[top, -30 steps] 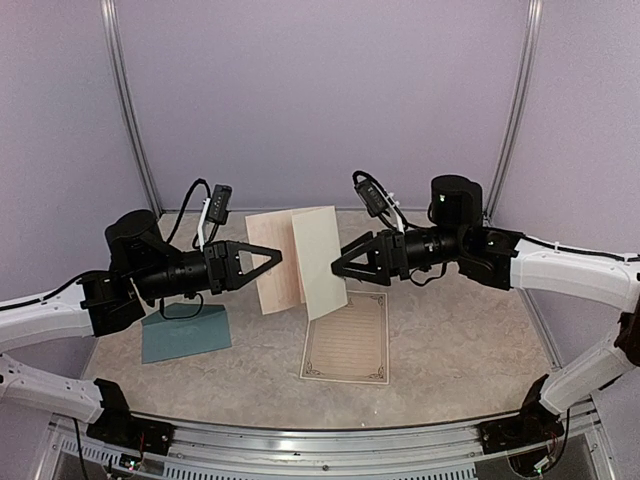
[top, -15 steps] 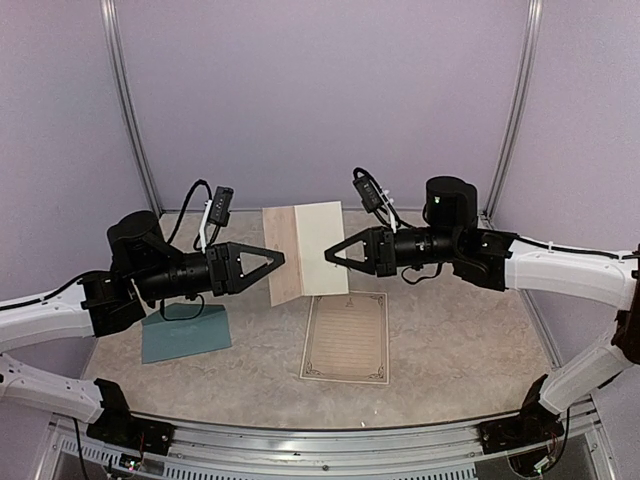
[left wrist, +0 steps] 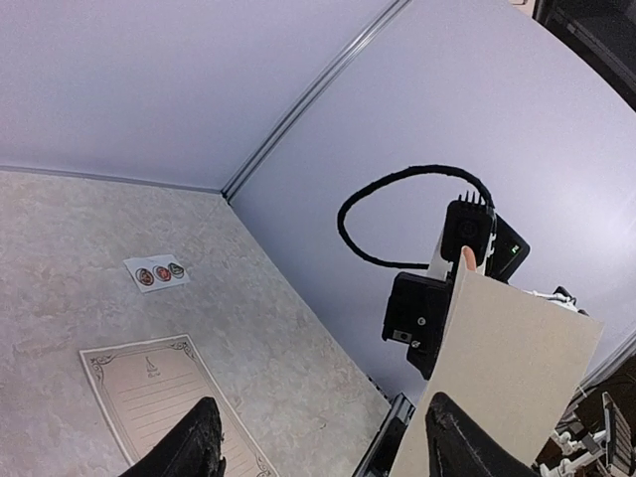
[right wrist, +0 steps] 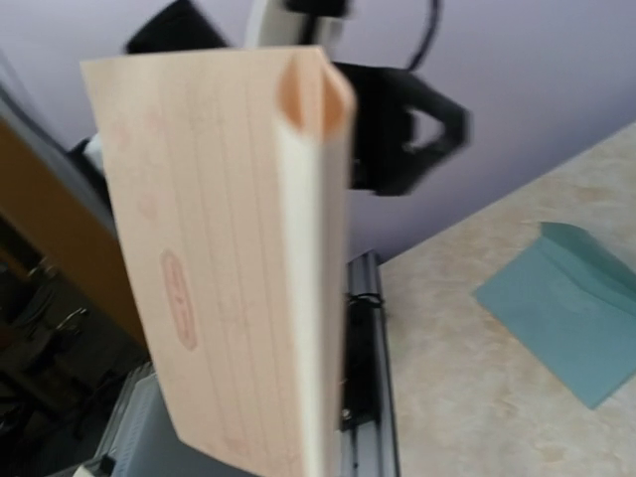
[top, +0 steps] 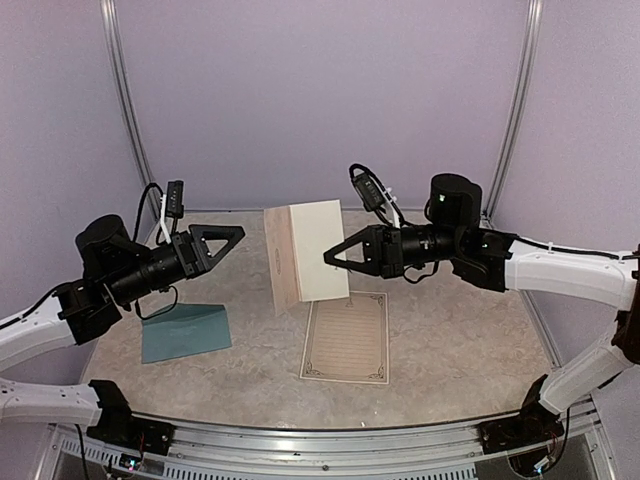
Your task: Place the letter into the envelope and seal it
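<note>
My right pincer (top: 330, 258) clamps a folded sheet (top: 310, 250) upright mid-frame; the left pincer (top: 232, 240) gapes, empty. The letter (top: 346, 338) lies flat on the counter (top: 450, 340) just below, long axis top-to-bottom, seemingly nearer the right arm.

Soft, even light throughout; the right wrist view is blurred.

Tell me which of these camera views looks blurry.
Right wrist view: the folded sheet, close to the lens, is soft, and the envelope beyond it is blurred. Left wrist view: sharp, border lines on the letter crisp. Top view: evenly lit, sharp, no glare.
</note>
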Controlling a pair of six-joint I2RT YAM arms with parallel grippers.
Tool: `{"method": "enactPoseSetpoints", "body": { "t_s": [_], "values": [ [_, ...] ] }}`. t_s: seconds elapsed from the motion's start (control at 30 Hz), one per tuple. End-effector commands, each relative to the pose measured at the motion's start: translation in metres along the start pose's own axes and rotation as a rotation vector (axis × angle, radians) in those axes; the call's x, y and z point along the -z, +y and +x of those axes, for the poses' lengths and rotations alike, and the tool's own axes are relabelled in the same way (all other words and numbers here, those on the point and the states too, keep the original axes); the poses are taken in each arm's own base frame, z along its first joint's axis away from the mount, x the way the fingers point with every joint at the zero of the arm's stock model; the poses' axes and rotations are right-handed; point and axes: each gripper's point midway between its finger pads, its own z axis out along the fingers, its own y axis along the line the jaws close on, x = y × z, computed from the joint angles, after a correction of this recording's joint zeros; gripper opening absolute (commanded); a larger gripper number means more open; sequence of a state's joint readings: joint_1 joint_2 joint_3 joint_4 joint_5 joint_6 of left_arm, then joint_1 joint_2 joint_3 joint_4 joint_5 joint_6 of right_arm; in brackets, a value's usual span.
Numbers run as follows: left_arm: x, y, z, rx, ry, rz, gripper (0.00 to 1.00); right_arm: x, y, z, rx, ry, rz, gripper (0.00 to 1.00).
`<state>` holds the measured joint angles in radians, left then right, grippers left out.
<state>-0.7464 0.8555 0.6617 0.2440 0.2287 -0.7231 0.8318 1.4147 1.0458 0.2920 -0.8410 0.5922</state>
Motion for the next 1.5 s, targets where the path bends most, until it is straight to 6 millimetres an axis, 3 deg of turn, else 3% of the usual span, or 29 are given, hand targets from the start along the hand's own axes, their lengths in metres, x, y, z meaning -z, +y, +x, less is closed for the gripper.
{"method": "enactPoseSetpoints", "body": {
  "t_s": [0.0, 0.17, 0.23, 0.37, 0.63, 0.73, 0.9, 1.07, 1.17, 1.33, 1.47],
  "values": [
    [-0.009, -0.014, 0.01, -0.01, 0.052, 0.045, 0.66, 0.0, 0.027, -0.001, 0.046, 0.017, -0.097, 0.0],
    [-0.026, -0.07, 0.037, -0.091, 0.168, 0.253, 0.66, -0.006, 0.016, 0.001, 0.027, 0.025, -0.068, 0.0],
    [-0.03, -0.082, 0.044, -0.098, 0.194, 0.309, 0.66, -0.007, 0.016, 0.001, 0.024, 0.027, -0.074, 0.0],
    [-0.04, -0.079, 0.056, -0.077, 0.22, 0.312, 0.65, -0.012, 0.024, 0.005, 0.03, 0.049, -0.104, 0.0],
    [-0.05, -0.078, 0.06, -0.056, 0.227, 0.322, 0.57, -0.017, 0.04, 0.016, 0.036, 0.103, -0.188, 0.0],
    [-0.049, -0.082, 0.062, -0.049, 0.237, 0.356, 0.43, -0.018, 0.04, 0.017, 0.031, 0.11, -0.193, 0.0],
    [-0.044, -0.086, 0.062, -0.047, 0.229, 0.383, 0.02, -0.016, 0.029, 0.011, 0.036, 0.068, -0.109, 0.0],
    [-0.038, -0.077, 0.059, -0.054, 0.197, 0.336, 0.0, 0.018, 0.01, -0.012, -0.003, -0.096, 0.006, 0.44],
    [-0.036, -0.076, 0.055, -0.053, 0.179, 0.321, 0.0, 0.034, 0.022, -0.022, 0.032, -0.172, -0.025, 0.73],
    [-0.037, -0.078, 0.054, -0.055, 0.18, 0.33, 0.0, 0.018, 0.02, -0.013, 0.019, -0.098, -0.032, 0.86],
    [-0.04, -0.075, 0.057, -0.048, 0.193, 0.316, 0.0, -0.002, 0.022, -0.005, 0.021, -0.034, -0.051, 0.85]
  ]
}}
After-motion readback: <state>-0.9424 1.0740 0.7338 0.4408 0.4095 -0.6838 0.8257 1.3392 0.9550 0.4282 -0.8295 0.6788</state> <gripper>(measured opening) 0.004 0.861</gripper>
